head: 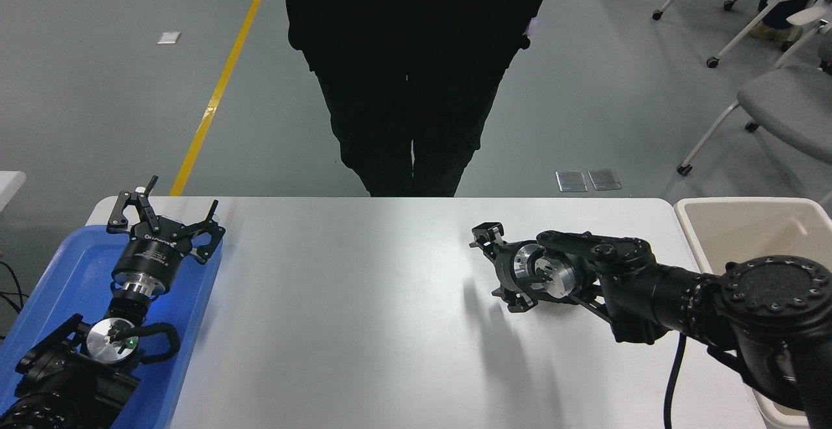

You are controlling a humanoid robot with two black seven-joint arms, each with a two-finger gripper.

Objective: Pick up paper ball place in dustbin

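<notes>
Nearest, the parked left gripper (pixel 166 211) rests fingers apart over the blue tray (pixel 49 292), while the right gripper (pixel 491 266), its finger state indiscernible, hovers mid-table left of the dustbin (pixel 689 211); with no paper ball visible, any grasp risks closing on nothing.

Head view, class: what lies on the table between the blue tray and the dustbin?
Only bare white table between the blue tray and the dustbin, with the right gripper hanging over it. No paper ball shows in the head view.
</notes>
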